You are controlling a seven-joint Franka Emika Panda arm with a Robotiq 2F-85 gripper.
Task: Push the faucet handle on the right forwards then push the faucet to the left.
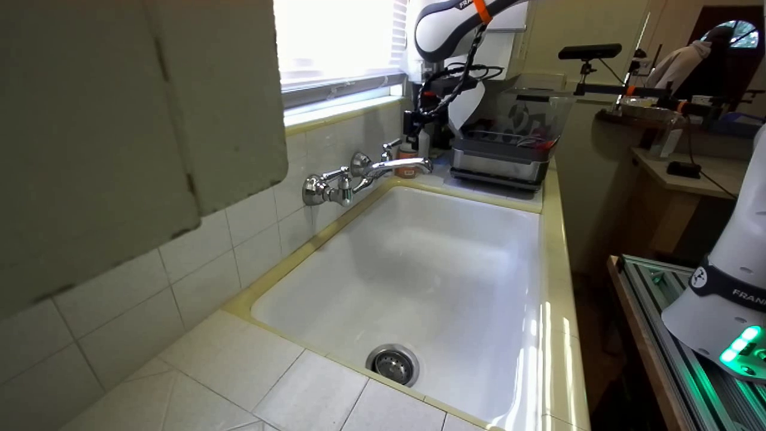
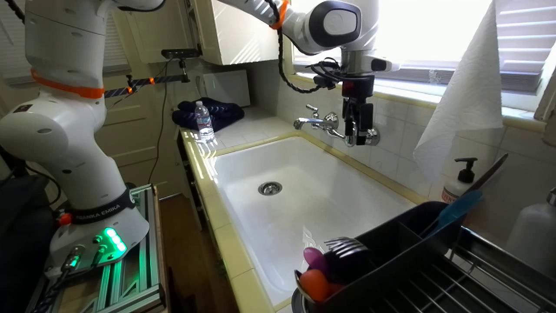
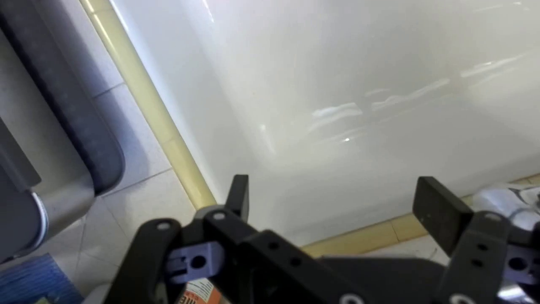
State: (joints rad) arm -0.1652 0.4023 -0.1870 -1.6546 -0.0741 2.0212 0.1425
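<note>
Over the back of the white sink (image 2: pixel 278 226), near the tiled wall (image 2: pixel 393 143), the gripper (image 2: pixel 355 137) points downward, between two and three o'clock in an exterior view. Its jaws are spread wide: in the wrist view the two fingers (image 3: pixel 241 193) stand well apart, at seven and nearly four o'clock, with the basin (image 3: pixel 303 105) and its yellow rim (image 3: pixel 358 241) showing between their tips.

The right-hand faucet handle (image 1: pixel 387 151), the one toward the dish rack (image 1: pixel 499 164), is at twelve o'clock in an exterior view. It sits near the gripper; whether the two touch cannot be told. The spout (image 1: pixel 404 163) juts out from the wall, between twelve and one o'clock in an exterior view, and the left-hand handle (image 1: pixel 343 190) is at ten. The drain (image 2: pixel 270 188) lies at six o'clock in both exterior views.

In an exterior view the robot base (image 2: pixel 89 230), its lights (image 2: pixel 115 239) green, is at eight o'clock, a clear water bottle (image 2: pixel 204 121) stands on the counter (image 2: pixel 236 130) at ten, a paper towel (image 2: pixel 464 95) hangs at two and a soap dispenser (image 2: pixel 454 189) stands at three. The dish rack, around four o'clock in an exterior view, holds a fork (image 2: pixel 346 246), a purple utensil (image 2: pixel 316 259) and an orange utensil (image 2: pixel 313 283). In the wrist view the rack's edge is at nine o'clock, a blue item (image 3: pixel 38 280) lies at eight and an orange-labelled bottle (image 3: pixel 197 293) shows at seven.
</note>
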